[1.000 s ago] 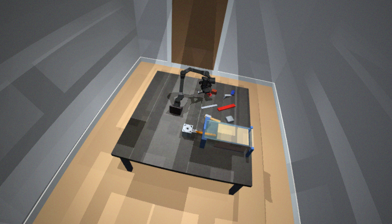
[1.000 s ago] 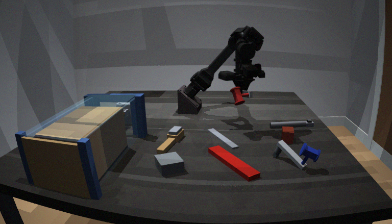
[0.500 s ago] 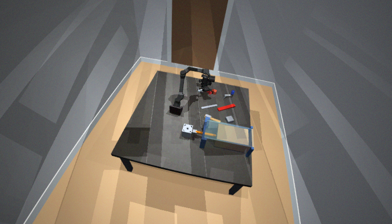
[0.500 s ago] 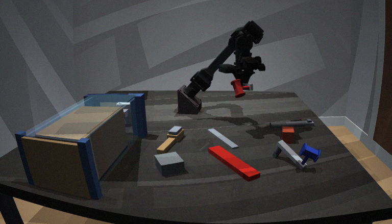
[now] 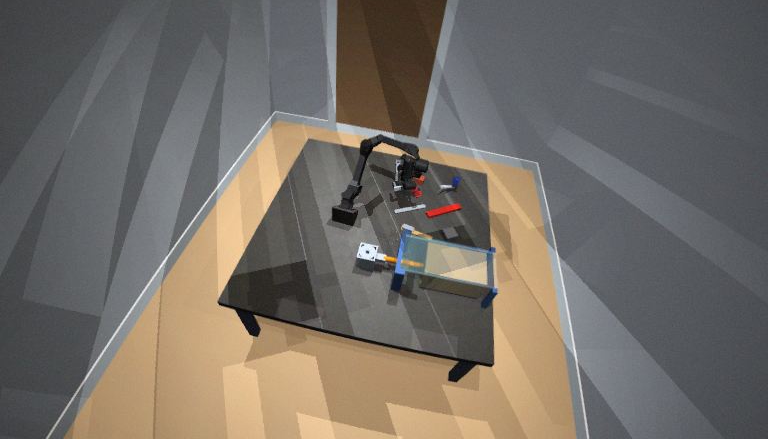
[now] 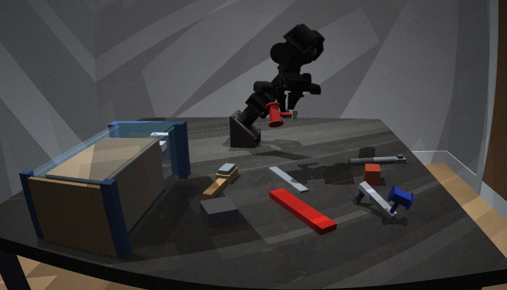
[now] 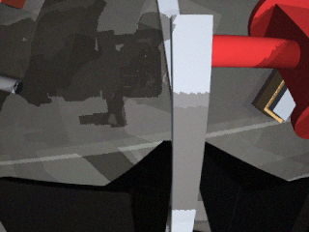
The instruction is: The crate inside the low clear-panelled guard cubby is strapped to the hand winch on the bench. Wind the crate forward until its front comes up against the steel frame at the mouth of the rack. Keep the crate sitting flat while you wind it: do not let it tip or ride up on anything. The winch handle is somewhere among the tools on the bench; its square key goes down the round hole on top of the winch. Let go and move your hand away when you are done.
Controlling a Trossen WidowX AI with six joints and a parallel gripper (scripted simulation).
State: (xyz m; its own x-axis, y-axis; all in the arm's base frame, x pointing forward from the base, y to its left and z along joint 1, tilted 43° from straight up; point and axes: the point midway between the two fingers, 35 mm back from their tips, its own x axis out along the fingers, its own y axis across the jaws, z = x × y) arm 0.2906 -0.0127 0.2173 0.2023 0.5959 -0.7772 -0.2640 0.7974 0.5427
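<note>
My gripper (image 5: 405,187) (image 6: 290,109) (image 7: 182,148) is shut on the pale arm of a red-knobbed crank handle (image 7: 191,58), held above the bench. Its red knob (image 5: 417,191) (image 6: 274,115) sticks out sideways. Its square key is not clearly seen. A second crank handle (image 5: 447,187) (image 6: 377,199) with a blue knob lies on the bench. The white-topped winch (image 5: 367,247) has a round hole on top and joins the orange strap (image 5: 393,260). The tan crate (image 5: 461,261) (image 6: 108,156) sits flat in the cubby, its front back from the blue mouth frame (image 5: 398,278) (image 6: 181,152).
A red bar (image 5: 443,210) (image 6: 302,210), a pale strip (image 5: 410,208) (image 6: 288,178), a grey block (image 5: 449,232) (image 6: 218,205), a tan-handled tool (image 6: 214,187), an orange block (image 5: 419,180) (image 6: 371,174) and a grey rod (image 6: 379,160) (image 7: 7,83) lie on the bench.
</note>
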